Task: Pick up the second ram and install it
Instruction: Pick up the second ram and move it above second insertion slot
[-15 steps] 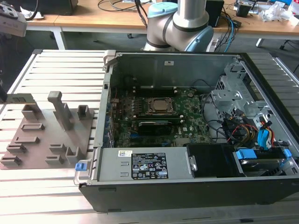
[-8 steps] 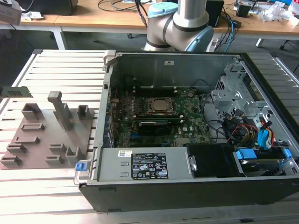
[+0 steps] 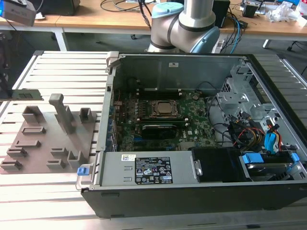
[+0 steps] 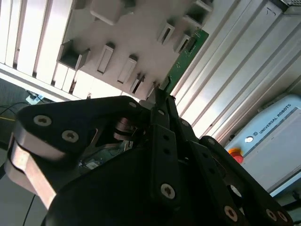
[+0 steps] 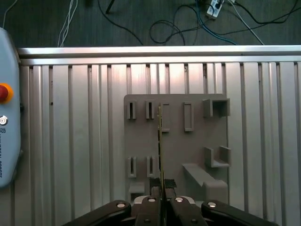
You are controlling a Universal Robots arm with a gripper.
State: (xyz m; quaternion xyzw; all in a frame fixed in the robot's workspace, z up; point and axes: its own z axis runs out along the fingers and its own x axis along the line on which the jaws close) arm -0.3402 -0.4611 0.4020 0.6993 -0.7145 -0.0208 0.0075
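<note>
- Exterior view: at the exterior view's left edge, dark hand (image 3: 5, 88) grips the second ram (image 3: 28, 94), a long narrow green circuit-board stick, held level by its middle. Hangs over the slatted aluminium desk (image 3: 62, 67), above the flat grey fixture plate with raised holders (image 3: 48, 143). Stands well apart from the open black computer case (image 3: 192, 191) on the exterior view's right, where the wide green motherboard (image 3: 192, 129) and its square metal processor socket (image 3: 165, 109) lie exposed.
- Second wrist view: black hand (image 4: 160, 101) closes its fingers on the middle of the second ram (image 4: 186, 59), with the green stick reaching away over the grey plate (image 4: 136, 33). Shows the desk slats (image 4: 244, 61) alongside, and a pale grey-blue box with a red button (image 4: 268, 136) resting on them.
- First wrist view: hand (image 5: 162, 202) pinched nearly shut on the second ram (image 5: 161, 136), seen edge-on as a thin line. Runs across the grey plate (image 5: 197, 141) between its rows of slots, with the desk (image 5: 75, 141) all around.
</note>
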